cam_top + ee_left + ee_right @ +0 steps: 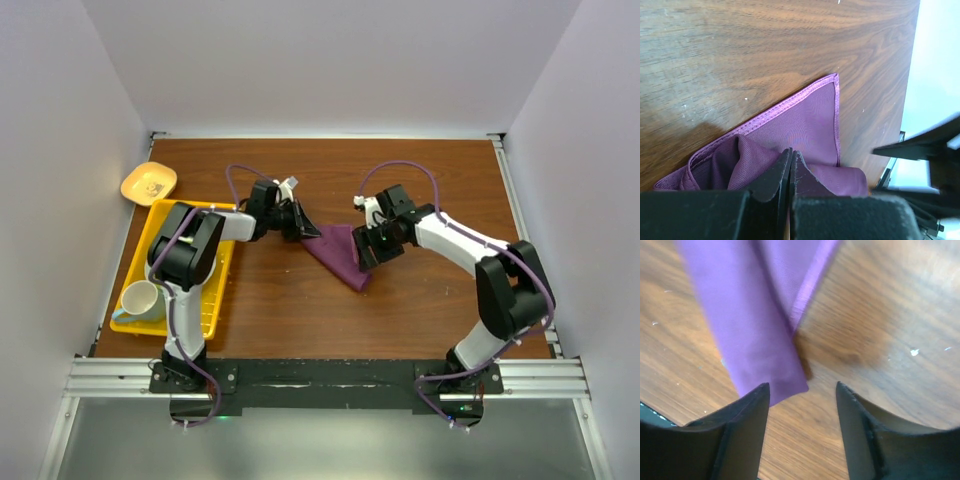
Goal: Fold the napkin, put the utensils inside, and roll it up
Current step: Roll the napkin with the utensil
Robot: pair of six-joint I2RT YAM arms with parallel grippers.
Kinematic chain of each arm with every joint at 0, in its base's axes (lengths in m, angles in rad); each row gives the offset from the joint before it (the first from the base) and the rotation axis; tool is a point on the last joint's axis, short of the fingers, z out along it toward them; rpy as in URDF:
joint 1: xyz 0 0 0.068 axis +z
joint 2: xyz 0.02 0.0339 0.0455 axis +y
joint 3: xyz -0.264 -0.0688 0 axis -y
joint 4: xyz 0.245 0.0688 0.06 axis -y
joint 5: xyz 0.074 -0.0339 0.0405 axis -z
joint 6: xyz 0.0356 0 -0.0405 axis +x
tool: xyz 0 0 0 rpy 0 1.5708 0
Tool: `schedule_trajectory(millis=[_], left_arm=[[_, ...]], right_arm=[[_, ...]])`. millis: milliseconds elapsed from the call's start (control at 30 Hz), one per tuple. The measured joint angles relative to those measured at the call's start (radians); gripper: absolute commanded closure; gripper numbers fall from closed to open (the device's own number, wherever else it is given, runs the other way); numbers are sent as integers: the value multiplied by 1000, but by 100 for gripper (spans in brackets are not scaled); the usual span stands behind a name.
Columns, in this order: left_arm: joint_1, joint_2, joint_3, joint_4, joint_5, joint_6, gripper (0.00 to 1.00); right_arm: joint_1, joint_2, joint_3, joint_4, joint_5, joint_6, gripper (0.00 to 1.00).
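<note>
The plum napkin [340, 258] lies mid-table, long axis slanting far-left to near-right; the left gripper [306, 228] pinches its far-left end. The right gripper [366, 252], jaws apart, hovers beside the free near-right end.

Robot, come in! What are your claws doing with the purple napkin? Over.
Left claw shut on napkin. Right claw open at its end. No obstruction seen.
</note>
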Motion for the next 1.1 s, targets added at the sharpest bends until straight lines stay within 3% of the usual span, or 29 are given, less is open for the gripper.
schedule_trajectory(millis=[100, 267, 433, 633, 733, 867, 933, 1000, 1100], left_arm=[[0, 6, 26, -47, 0, 7, 100], [0, 35, 89, -135, 6, 7, 100], [1, 51, 122, -214, 7, 7, 100], [4, 60, 150, -272, 11, 6, 100], [6, 64, 166, -301, 13, 5, 100], [8, 77, 198, -351, 18, 4, 100], [9, 83, 216, -378, 18, 6, 98], [9, 87, 236, -412, 13, 11, 87], [13, 84, 262, -463, -9, 26, 72]], right_arm=[[67, -53, 28, 8, 29, -53, 17], [225, -40, 103, 56, 64, -134, 12], [317, 91, 171, 102, 159, -183, 12], [401, 219, 187, 133, 320, -220, 21], [431, 235, 189, 151, 381, -223, 32], [441, 256, 203, 173, 444, -214, 55], [440, 267, 211, 183, 462, -207, 76], [438, 280, 219, 186, 468, -200, 96], [429, 285, 233, 187, 462, -192, 100]])
